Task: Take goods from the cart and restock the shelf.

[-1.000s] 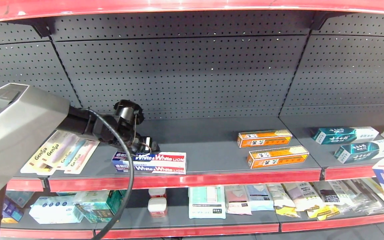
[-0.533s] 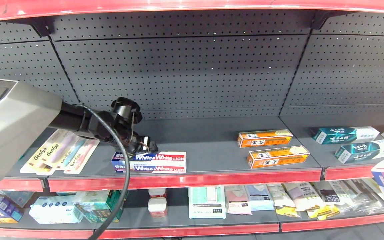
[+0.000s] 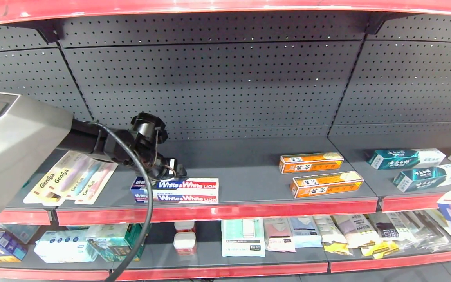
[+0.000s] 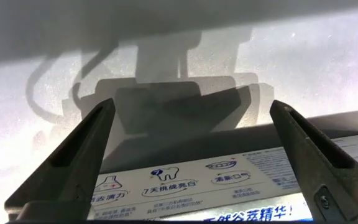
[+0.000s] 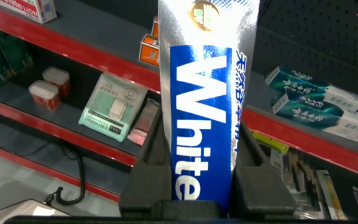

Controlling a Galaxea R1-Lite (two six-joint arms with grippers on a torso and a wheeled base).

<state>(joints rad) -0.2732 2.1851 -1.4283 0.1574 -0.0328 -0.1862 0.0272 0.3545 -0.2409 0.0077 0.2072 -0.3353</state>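
You have the blue-and-white cardboard toothpaste box point(image 5: 204, 93) pinched in the right gripper point(image 5: 201, 177), in front of the grey metal shelf point(image 3: 249, 176), toward its right. Your left gripper point(image 4: 191, 106) hangs spread wide just above the red-white-blue toothpaste boxes point(image 3: 186, 190) at the shelf's front edge.

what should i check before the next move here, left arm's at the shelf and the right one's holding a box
1. Is the left gripper open: ok, its fingers stand wide apart.
2. Do the white toothpaste boxes lie flat: ok, they rest on the shelf near its front edge.
3. Are the fingers clear of those boxes: cannot tell.
4. Is the right gripper holding firm: ok, it is shut on the blue toothpaste box.
5. Is there room for the next box: ok, bare shelf lies between the white boxes and the orange boxes.
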